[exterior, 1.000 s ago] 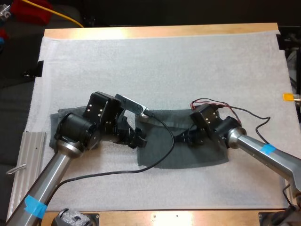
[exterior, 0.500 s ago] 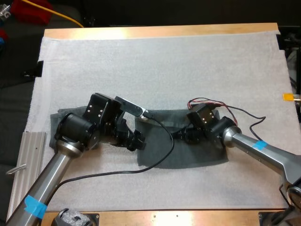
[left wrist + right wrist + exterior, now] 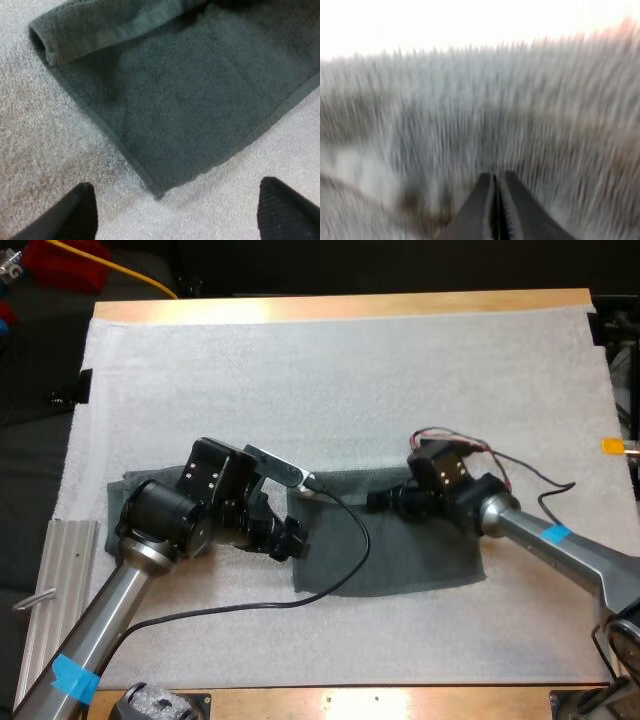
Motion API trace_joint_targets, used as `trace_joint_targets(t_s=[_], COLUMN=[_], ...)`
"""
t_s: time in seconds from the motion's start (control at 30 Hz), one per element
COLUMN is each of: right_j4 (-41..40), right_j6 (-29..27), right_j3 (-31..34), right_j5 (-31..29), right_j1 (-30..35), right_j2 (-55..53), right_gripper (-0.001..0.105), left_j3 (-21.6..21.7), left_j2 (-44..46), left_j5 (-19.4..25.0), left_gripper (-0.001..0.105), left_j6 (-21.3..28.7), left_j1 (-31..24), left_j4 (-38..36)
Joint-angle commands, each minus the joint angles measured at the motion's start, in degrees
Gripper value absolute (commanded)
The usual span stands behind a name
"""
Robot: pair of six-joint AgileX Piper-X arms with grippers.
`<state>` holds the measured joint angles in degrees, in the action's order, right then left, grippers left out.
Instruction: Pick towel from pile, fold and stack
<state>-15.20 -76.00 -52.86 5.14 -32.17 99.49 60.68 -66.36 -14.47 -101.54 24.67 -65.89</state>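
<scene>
Broadly, the wooden bench (image 3: 340, 306) carries a white mat (image 3: 350, 380) that covers nearly all of it, leaving thin wooden strips along the far and near edges. No writing can be read on anything.

Two dark grey-green towels lie flat on the near half of the mat. One lies close to the mat's left edge; the other runs from just left of centre to about three quarters across, and its near hem bows toward the bench's near edge. The far half of the mat is bare, as is the stretch toward the right edge. A band of bare mat also lies between the towels' near hems and the bench's near edge.

A ribbed metal rail (image 3: 65, 580) lies off the mat's left edge at the bench's near left corner.

The left gripper (image 3: 297, 540) is raised well above the right-hand towel's near hem. In the left wrist view its jaws stand wide apart and touch nothing. A hemmed corner of the towel (image 3: 200, 100) points between them, with a rolled fold farther back and bare mat (image 3: 50, 150) beside it.

The right gripper (image 3: 373, 502) is over the right-hand towel near its far edge. In the right wrist view its jaws are pressed together with nothing between them (image 3: 497, 210), over a pale, streaked surface.
</scene>
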Motion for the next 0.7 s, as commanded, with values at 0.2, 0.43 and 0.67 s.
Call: trace_joint_targets(t_s=[0.2, 0.43, 0.67], right_j4=[-2.9, -7.9, -7.3], right_j6=[0.2, -1.6, -2.4], right_j3=[-3.8, -3.8, -3.7], right_j5=[3.5, 10.2, 13.0], right_j1=[0.1, -0.2, -3.9], right_j2=[2.7, -1.0, 0.5], right_gripper=[0.001, 0.001, 0.001], left_j3=[0.3, 0.3, 0.3], left_j2=[0.4, 0.4, 0.4], left_j5=[0.6, 0.6, 0.6], left_gripper=[0.064, 0.064, 0.064], left_j6=[0.2, 0.2, 0.2], left_j1=[0.2, 0.2, 0.2], left_j4=[-0.4, -0.4, -0.4])
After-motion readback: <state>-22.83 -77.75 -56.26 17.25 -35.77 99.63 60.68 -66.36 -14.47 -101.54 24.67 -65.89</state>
